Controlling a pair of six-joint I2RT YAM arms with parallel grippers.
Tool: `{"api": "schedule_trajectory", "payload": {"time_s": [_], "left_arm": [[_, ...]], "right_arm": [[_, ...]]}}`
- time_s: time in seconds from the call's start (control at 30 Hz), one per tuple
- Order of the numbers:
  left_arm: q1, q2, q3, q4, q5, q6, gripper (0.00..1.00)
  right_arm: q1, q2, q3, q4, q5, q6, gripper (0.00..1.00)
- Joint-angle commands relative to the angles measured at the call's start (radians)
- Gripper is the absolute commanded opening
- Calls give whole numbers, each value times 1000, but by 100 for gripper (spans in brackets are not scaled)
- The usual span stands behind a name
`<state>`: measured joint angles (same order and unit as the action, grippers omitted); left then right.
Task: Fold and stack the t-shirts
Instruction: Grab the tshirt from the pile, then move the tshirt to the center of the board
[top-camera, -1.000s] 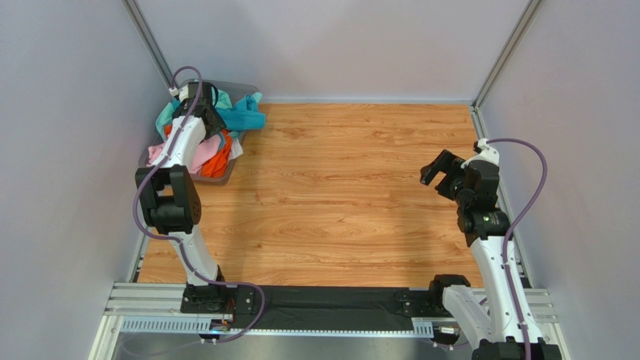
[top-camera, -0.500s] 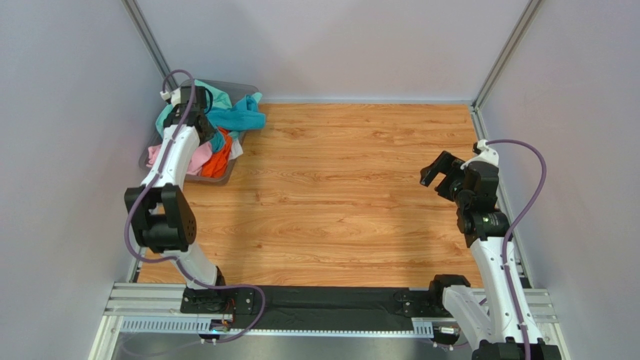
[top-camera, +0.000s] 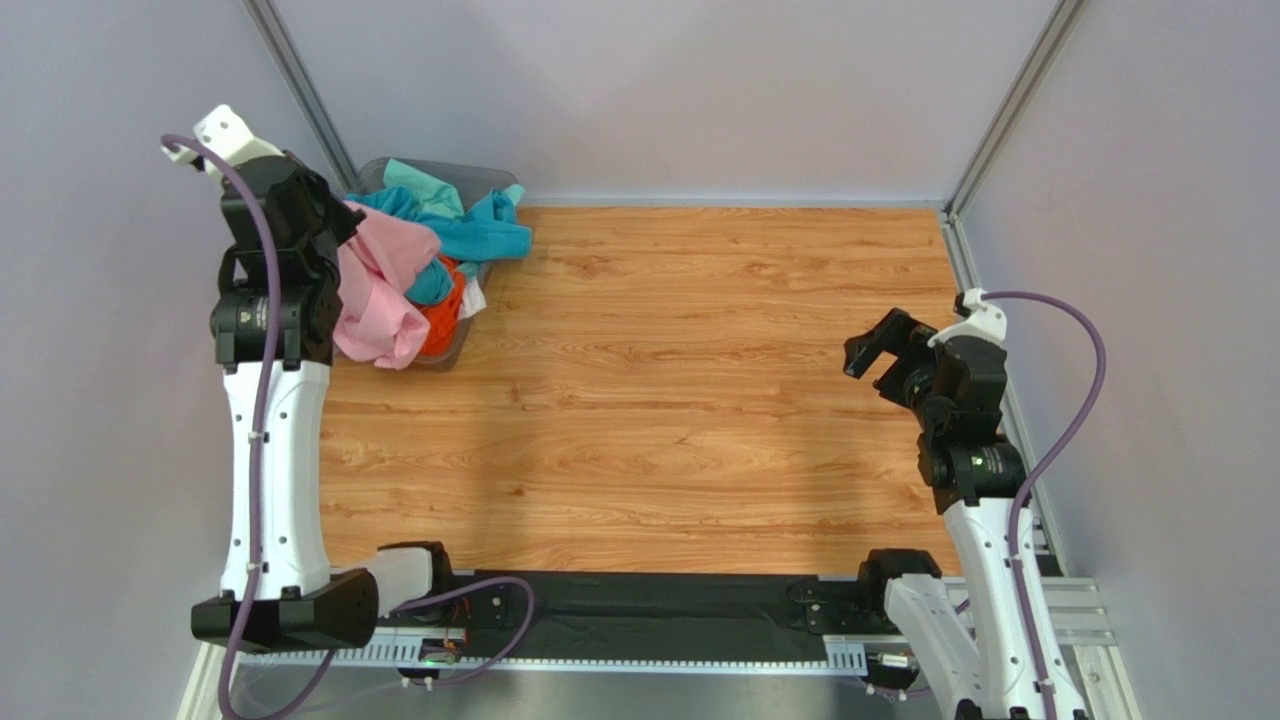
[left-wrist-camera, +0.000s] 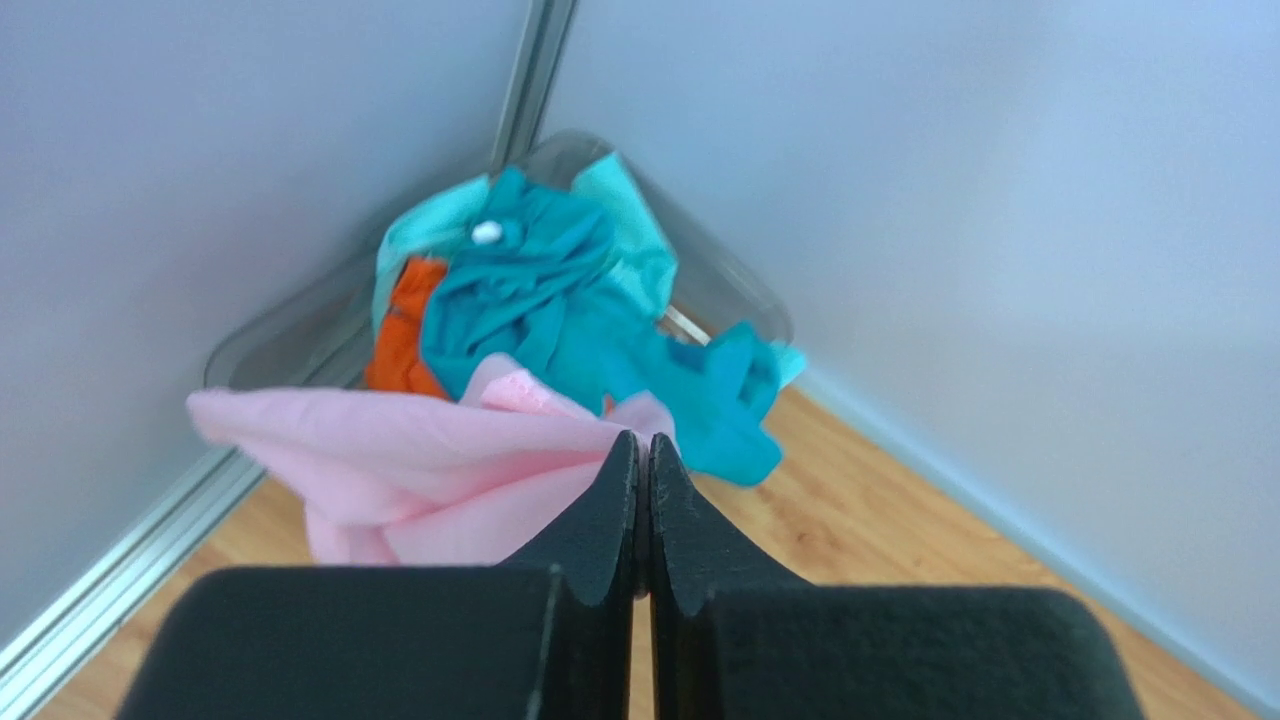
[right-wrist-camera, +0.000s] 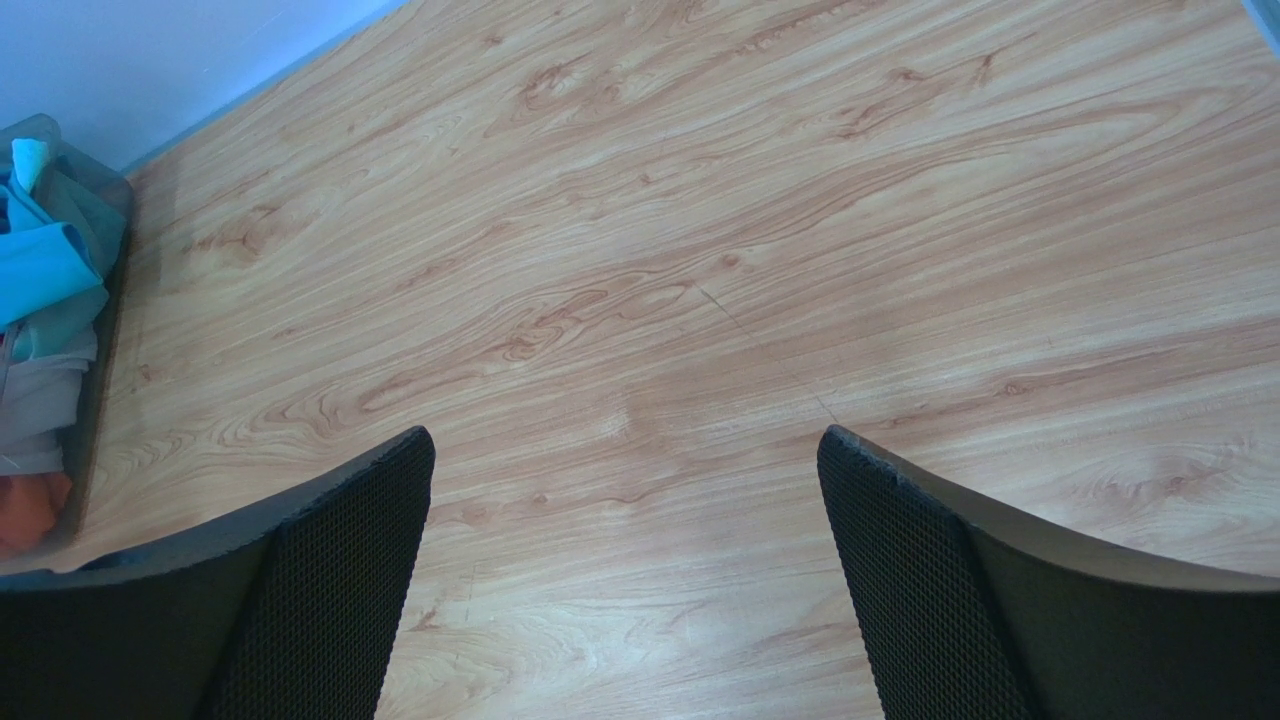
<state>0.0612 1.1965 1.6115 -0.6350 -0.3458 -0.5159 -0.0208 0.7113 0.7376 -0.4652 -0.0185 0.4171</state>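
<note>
Beneath our left gripper (left-wrist-camera: 642, 450), jaws pinched on a fold of the pink t-shirt (left-wrist-camera: 394, 468), light floppy cloth sags above the bin (top-camera: 478, 174) of other t-shirts (left-wrist-camera: 559, 308); we judge the shoulders a better hold; well apart, our right gripper (right-wrist-camera: 624, 438) gapes, empty.

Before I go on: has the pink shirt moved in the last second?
Yes. The pink shirt has come up out of the bin and now hangs over its left side, pinched in the shut left claw.
</note>
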Motion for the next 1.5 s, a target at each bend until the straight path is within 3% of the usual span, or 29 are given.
{"api": "schedule_trajectory", "payload": {"time_s": [0.0, 0.2, 0.3, 0.37, 0.4, 0.6, 0.7, 0.8, 0.87, 0.97, 1.0, 1.1, 1.2, 1.3, 1.37, 1.47], "left_arm": [[2, -43, 115, 43, 60, 62, 0], [0, -95, 220, 96, 336, 45, 0], [-18, -91, 267, 126, 555, 19, 0], [-66, -78, 303, 135, 628, 14, 0], [-155, -69, 318, 146, 663, 17, 0], [-461, -11, 361, 230, 696, 50, 0], [-597, 66, 454, 230, 686, 65, 0], [-704, 155, 516, 219, 665, 103, 0], [-713, 181, 518, 218, 656, 105, 0], [-713, 126, 350, 230, 503, 116, 0], [-713, 98, 279, 254, 385, 116, 0], [-713, -18, -154, 316, 181, 71, 0], [-712, -84, -393, 356, 102, -19, 0], [-704, -61, -646, 348, 80, -116, 0], [-690, -16, -709, 327, 97, -166, 0], [-634, 32, -774, 301, 142, -211, 0]], "right_arm": [[-4, -15, -6, 28, -8, -9, 100], [-2, -21, -4, 30, -18, -6, 100], [-2, -30, -3, 30, -34, -6, 100], [-2, -44, 3, 28, -47, -6, 100], [-4, -61, 6, 23, -58, -8, 100], [-2, -139, 8, 0, -29, -12, 100], [-2, -185, -1, -6, 3, -17, 100], [-2, -207, -7, -12, 12, -24, 100], [-2, -208, -1, -27, 14, -31, 100], [-2, -200, 0, -47, 14, -29, 100], [-2, -196, -3, -44, 0, -29, 100], [-2, -167, -14, -32, -59, -26, 100], [-2, -112, -18, -13, -151, -32, 100], [16, -35, -30, 2, -340, -38, 100], [121, 26, -27, -21, -316, -53, 100], [361, 91, -29, -76, -86, -44, 100]]}}
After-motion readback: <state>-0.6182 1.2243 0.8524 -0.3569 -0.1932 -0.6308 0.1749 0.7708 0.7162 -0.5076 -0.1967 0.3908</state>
